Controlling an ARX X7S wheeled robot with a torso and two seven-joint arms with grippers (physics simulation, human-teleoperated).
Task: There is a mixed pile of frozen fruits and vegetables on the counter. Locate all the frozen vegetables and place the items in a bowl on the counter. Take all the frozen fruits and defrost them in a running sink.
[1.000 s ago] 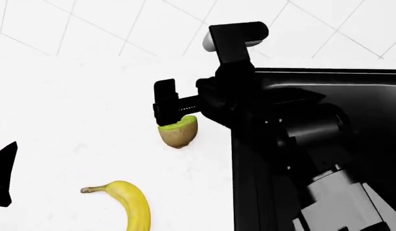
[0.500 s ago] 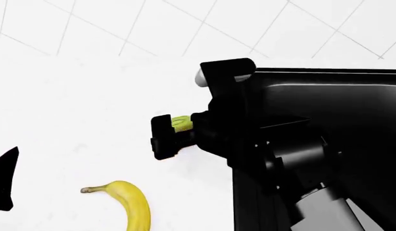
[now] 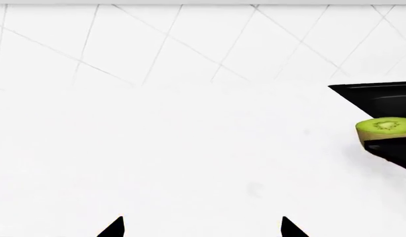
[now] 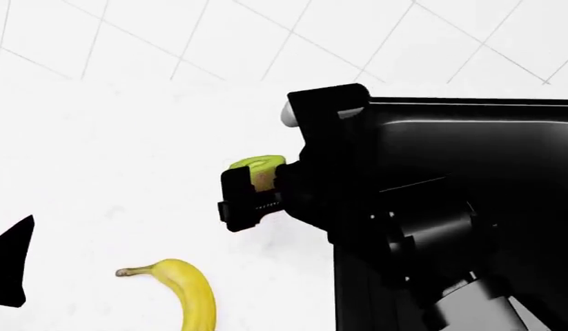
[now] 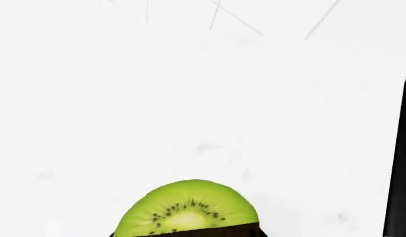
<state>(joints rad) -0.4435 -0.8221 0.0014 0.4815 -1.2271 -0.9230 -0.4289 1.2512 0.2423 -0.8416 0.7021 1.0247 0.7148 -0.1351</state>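
Observation:
My right gripper (image 4: 251, 185) is shut on the halved kiwi (image 4: 256, 167) and holds it above the white counter (image 4: 127, 152), just left of the black sink (image 4: 477, 138). In the right wrist view the kiwi's green cut face (image 5: 187, 210) fills the lower middle, with a black finger across it. The left wrist view shows the kiwi (image 3: 385, 128) at its edge, beside the sink's corner (image 3: 380, 96). The yellow banana (image 4: 187, 293) lies on the counter near the front. My left gripper (image 3: 203, 229) is open and empty over bare counter. The artichoke and the bowl are out of view.
A white tiled wall (image 4: 219, 34) rises behind the counter. The sink's edge (image 5: 400, 158) shows in the right wrist view. My left gripper (image 4: 10, 262) shows at the far left of the head view, well away from the banana.
The kiwi lay on the counter under my right gripper a second ago. The gripper has since shut on it and lifted it. The left gripper has drifted slightly.

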